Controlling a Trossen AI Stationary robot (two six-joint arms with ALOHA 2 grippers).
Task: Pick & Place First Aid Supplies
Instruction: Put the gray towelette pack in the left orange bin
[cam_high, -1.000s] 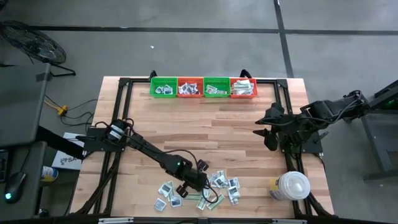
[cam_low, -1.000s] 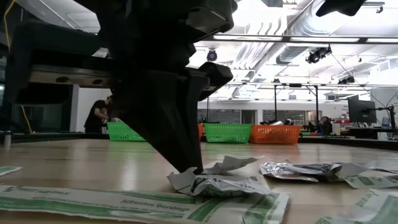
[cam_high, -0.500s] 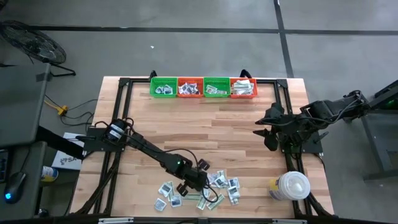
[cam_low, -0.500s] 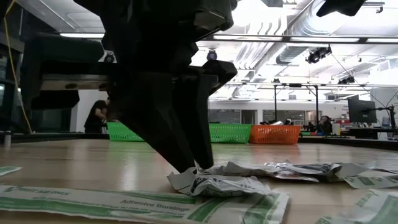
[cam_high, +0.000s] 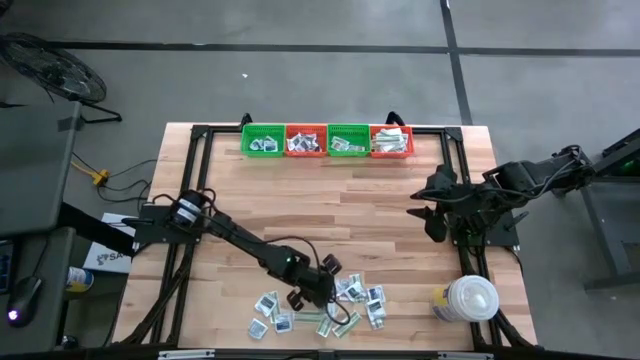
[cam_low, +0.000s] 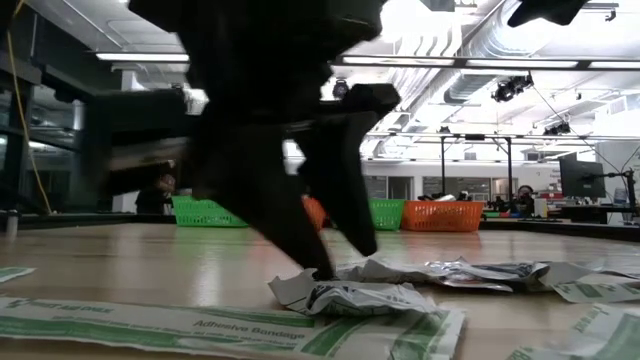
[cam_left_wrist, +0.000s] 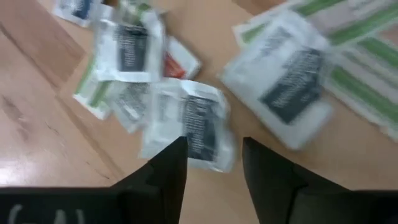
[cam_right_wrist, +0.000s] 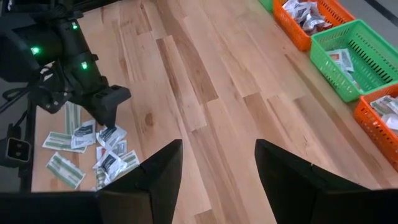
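Observation:
The first aid supplies (cam_high: 352, 296) lie as a loose pile of small white packets and pale-green strips near the table's near edge. My left gripper (cam_high: 322, 288) stands open over the pile's left part, slanting down. In the low view its two fingers (cam_low: 322, 262) straddle the top of a crumpled white packet (cam_low: 350, 296), which lies flat on the wood. In the left wrist view a white packet with a dark mark (cam_left_wrist: 200, 123) lies just beyond the fingertips. My right gripper (cam_high: 426, 210) waits open, high over the table's right side. My left gripper's lower fingertip (cam_low: 320, 270) stands at the upper edge (cam_low: 335, 276) of the crumpled packet, coming from above at a slant. I cannot tell whether it touches. The packet lies on the table.
Four baskets, green (cam_high: 262, 140), orange (cam_high: 305, 140), green (cam_high: 348, 140) and orange (cam_high: 391, 141), line the far edge and hold packets. A big white round lidded container (cam_high: 470, 298) stands at the near right. Bare wood (cam_high: 330, 210) lies between pile and baskets.
My left gripper has opened from shut. It has risen a little and rolled about its own axis. The packet stays on the table where it was.

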